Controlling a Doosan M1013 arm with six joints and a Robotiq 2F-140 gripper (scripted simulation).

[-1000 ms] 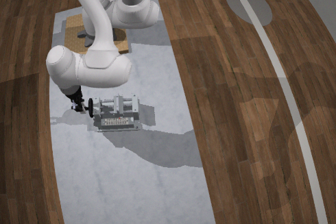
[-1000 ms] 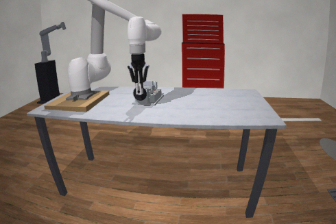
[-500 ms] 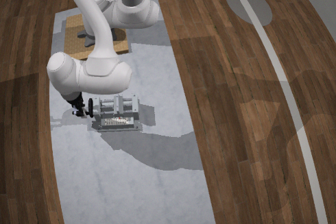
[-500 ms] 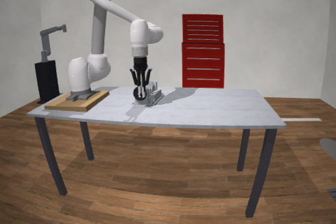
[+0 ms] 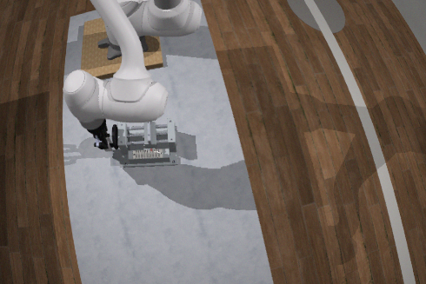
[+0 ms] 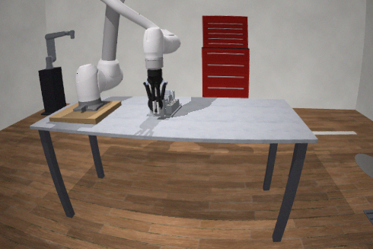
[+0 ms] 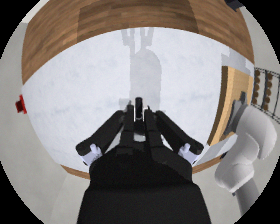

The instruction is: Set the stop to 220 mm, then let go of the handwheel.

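Observation:
The grey stop unit (image 5: pixel 172 138) (image 6: pixel 173 106) stands on the table. Its stop, a light block (image 5: pixel 150 133), sits on two rods near mid-travel. The pale scale (image 5: pixel 139 154) along its front has a small red mark near the middle; its numbers are too small to read. The black handwheel (image 5: pixel 115 135) is on the unit's left end in the top view. My gripper (image 5: pixel 103 143) (image 6: pixel 156 109) (image 7: pixel 138 103) points down beside the wheel's outer face. Its fingers are shut on the wheel's black handle (image 7: pixel 139 106), which shows between the fingertips. In the exterior view they hide much of the wheel.
The table (image 5: pixel 174 234) (image 6: pixel 243 121) carries the wooden base board (image 5: pixel 93 57) (image 6: pixel 72 119) under the arm. A red tool cabinet (image 6: pixel 225 71) and a black pedestal (image 6: pixel 52 88) with a small grey arm stand behind the table.

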